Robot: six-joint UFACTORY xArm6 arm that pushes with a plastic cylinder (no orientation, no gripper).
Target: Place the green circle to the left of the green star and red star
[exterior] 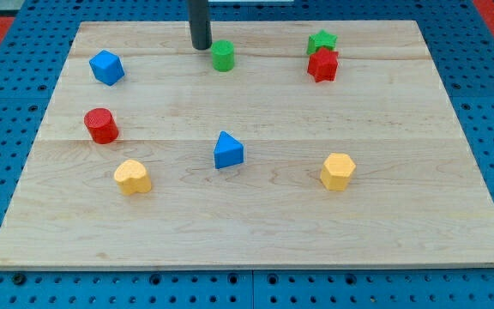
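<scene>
Resting at: my tip [200,46], just left of the green circle [222,56], near the view's top
Jaws: none, just a bare rod, holding nothing
Green circle: well left of the green star [322,41] and red star [322,65], which touch
Further out on the bench [401,215]: blue cube [106,67], red cylinder [101,125], blue triangle [227,150], two yellow blocks [132,177] [337,171]

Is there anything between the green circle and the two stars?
No. In the camera view, only bare wooden board lies between the green circle and the green star and red star.
</scene>
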